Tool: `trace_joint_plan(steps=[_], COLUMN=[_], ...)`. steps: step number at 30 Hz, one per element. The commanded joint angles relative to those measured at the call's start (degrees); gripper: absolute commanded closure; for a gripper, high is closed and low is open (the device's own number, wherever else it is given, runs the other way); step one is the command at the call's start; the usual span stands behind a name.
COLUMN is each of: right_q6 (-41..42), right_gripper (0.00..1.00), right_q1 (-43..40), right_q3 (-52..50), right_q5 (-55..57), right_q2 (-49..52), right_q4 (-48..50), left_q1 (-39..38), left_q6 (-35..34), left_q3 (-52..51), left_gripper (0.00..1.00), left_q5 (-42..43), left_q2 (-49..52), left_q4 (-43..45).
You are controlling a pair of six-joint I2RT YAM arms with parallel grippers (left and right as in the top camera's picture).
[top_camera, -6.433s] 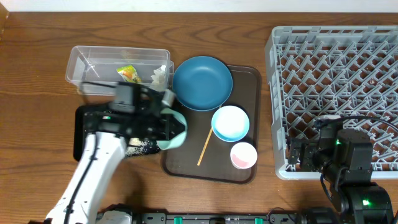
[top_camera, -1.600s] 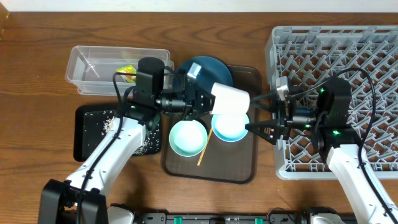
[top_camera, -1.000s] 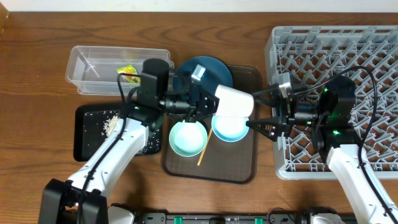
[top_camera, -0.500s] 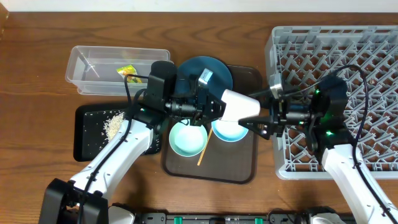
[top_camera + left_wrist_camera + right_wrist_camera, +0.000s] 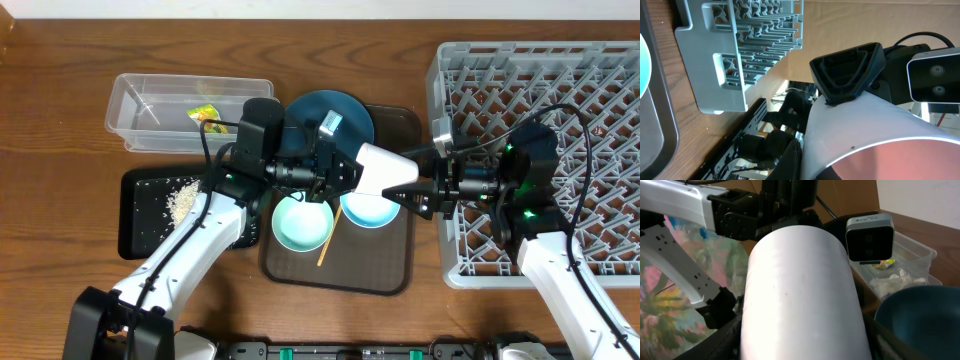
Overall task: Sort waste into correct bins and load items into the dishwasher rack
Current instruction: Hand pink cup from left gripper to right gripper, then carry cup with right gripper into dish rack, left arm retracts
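The pinkish-white cup (image 5: 375,168) lies on its side in the air above the brown tray, held between both arms. My left gripper (image 5: 345,168) is shut on its rim, one finger inside (image 5: 810,167). My right gripper (image 5: 412,187) has its fingers against both sides of the cup's base end (image 5: 800,340). Below lie the mint bowl (image 5: 300,222), the light blue bowl (image 5: 370,212), the chopstick (image 5: 326,245) and the dark blue dish (image 5: 312,105). The grey rack (image 5: 560,90) stands at the right.
The clear tub (image 5: 150,100) at the back left holds the yellow wrapper (image 5: 205,113) and white tissue (image 5: 890,280). The black tray (image 5: 140,235) in front of it holds rice (image 5: 180,198). The brown tray (image 5: 340,272) carries the dishes.
The left gripper picked the cup up from the brown tray and the right gripper came in from the rack. The right fingers now sit around the cup's base end.
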Motion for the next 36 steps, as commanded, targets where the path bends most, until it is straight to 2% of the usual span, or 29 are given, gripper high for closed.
trace_joint_plan(steps=[1,3,4,5,8,10,13,17,20,25,30,33,36], right_q6=[-0.3,-0.3,-0.3,-0.3,-0.3,-0.3,-0.3,-0.3,-0.3,-0.3,-0.3,-1.2,-1.2], right_gripper=[0.54,0.56,0.57,0.57,0.63,0.71,0.8,0.99,0.99,0.99,0.99,0.99,0.99], right_q1=[1.8,1.8,1.8,1.8,1.8,1.8,1.8,1.8,1.8,1.8,1.8,1.9,1.9], right_q3=[0.7,0.7,0.7,0.7,0.7,0.7,0.7,0.7,0.7,0.7,1.8,5.0,10.6], right_q5=[-2.4,-2.4,-2.4,-2.4,-1.6,1.2,5.8,11.3,15.5,24.3,29.9,35.0,44.0], right_q2=[0.1,0.1,0.1,0.1,0.1,0.1,0.1,0.1,0.1,0.1,-0.1,-0.8,-1.4], right_q4=[-0.2,-0.7,-0.9,-1.6,-4.3,-7.6,-12.1,-16.7,-18.6,-21.9,-26.4,-33.0,-42.8], left_q1=[0.0,0.0,0.0,0.0,0.1,0.2,0.9,2.5,4.3,7.9,9.7,9.7,9.7], left_q6=[0.2,1.9,3.3,5.3,13.5,17.3,23.1,32.3,36.9,40.2,42.4,42.4,42.4], left_q3=[1.1,1.1,1.1,1.1,1.1,1.1,1.1,1.1,1.1,1.1,1.1,1.1,1.1], left_gripper=[0.93,0.83,0.66,0.53,0.44,0.39,0.34,0.32,0.3,0.3,0.3,0.3,0.3], left_q5=[-1.8,-1.8,-1.8,-1.9,-1.9,-3.0,-8.5,-20.5,-26.9,-34.4,-46.9,-53.9,-57.6], left_q2=[0.5,0.5,0.5,0.5,0.5,0.5,0.5,0.2,-1.2,-6.7,-14.7,-18.1,-19.3], left_q4=[0.3,0.3,0.3,0.3,-0.5,-2.1,-7.6,-18.4,-24.4,-30.7,-38.9,-43.5,-46.5])
